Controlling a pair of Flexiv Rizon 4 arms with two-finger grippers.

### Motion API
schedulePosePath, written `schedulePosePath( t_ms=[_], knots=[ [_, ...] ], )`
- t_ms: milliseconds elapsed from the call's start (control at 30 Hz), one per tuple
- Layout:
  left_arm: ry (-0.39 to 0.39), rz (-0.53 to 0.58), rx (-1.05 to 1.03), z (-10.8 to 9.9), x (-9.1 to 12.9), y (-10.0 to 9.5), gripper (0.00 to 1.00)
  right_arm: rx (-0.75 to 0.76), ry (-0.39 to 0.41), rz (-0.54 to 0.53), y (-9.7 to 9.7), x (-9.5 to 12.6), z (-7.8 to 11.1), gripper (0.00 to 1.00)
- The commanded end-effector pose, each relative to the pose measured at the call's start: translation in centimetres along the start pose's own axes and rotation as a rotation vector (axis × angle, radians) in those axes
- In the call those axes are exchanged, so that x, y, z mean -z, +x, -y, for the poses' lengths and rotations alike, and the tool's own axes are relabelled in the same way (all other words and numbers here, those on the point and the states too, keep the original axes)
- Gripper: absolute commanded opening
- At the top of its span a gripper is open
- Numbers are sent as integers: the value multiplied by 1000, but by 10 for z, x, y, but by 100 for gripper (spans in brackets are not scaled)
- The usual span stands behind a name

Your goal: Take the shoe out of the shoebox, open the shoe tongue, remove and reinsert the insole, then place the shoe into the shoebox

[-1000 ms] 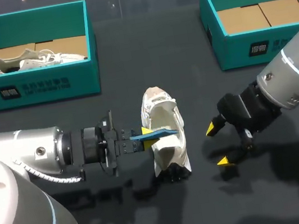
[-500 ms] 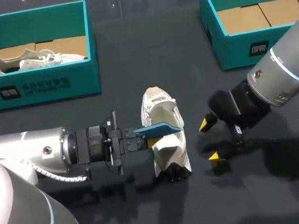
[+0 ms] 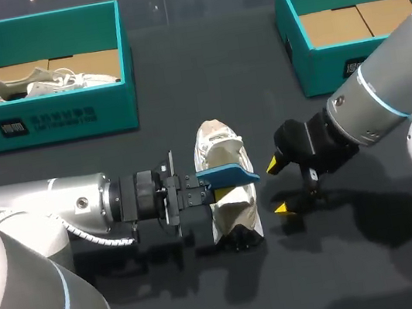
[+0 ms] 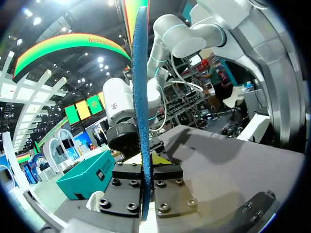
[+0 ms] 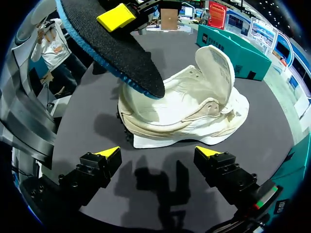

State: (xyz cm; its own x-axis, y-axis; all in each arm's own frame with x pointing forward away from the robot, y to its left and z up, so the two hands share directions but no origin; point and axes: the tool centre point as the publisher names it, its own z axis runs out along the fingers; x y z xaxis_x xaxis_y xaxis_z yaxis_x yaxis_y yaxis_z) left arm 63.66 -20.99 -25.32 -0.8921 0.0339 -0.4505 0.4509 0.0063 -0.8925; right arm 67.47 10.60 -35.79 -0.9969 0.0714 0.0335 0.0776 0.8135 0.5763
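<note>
dark table (image 3: 179,80) holds a cream shoe (image 3: 219,148) standing upright mid-table, tongue folded out. left gripper (image 3: 213,188) pinches the blue, black-backed insole (image 3: 233,174) above it; right gripper (image 3: 277,187) gapes just beside the shoe.

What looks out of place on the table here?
Nothing stands out. The shoe rests on the table, tongue folded open; the blue insole, clamped in the left jaws, hangs over it as the task expects.
</note>
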Motion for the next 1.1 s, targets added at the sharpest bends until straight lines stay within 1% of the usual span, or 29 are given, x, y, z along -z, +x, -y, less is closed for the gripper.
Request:
schedulePosePath(
  t_ms=[33,233,300,433,667,900,1100],
  knots=[
    [-9,0,-3,-7,-7,1,0,1,8,-3,-1,-8,-6,100],
    [-11,12,-10,-7,-3,0,0,5,30,-3,-8,-12,-13,100],
    [-11,17,-9,-6,-2,-1,0,0,57,-2,-11,-12,-14,100],
    [-14,24,-4,-9,-2,0,0,-4,81,-10,-15,-17,-15,100],
    [-29,13,-16,-6,-3,0,0,2,86,-15,-16,-21,-17,100],
    [-34,15,5,-8,-4,0,0,2,86,-14,-16,-23,-13,100],
    [-20,2,22,-4,-4,6,0,-1,85,-15,-16,-26,-11,100]
  ],
)
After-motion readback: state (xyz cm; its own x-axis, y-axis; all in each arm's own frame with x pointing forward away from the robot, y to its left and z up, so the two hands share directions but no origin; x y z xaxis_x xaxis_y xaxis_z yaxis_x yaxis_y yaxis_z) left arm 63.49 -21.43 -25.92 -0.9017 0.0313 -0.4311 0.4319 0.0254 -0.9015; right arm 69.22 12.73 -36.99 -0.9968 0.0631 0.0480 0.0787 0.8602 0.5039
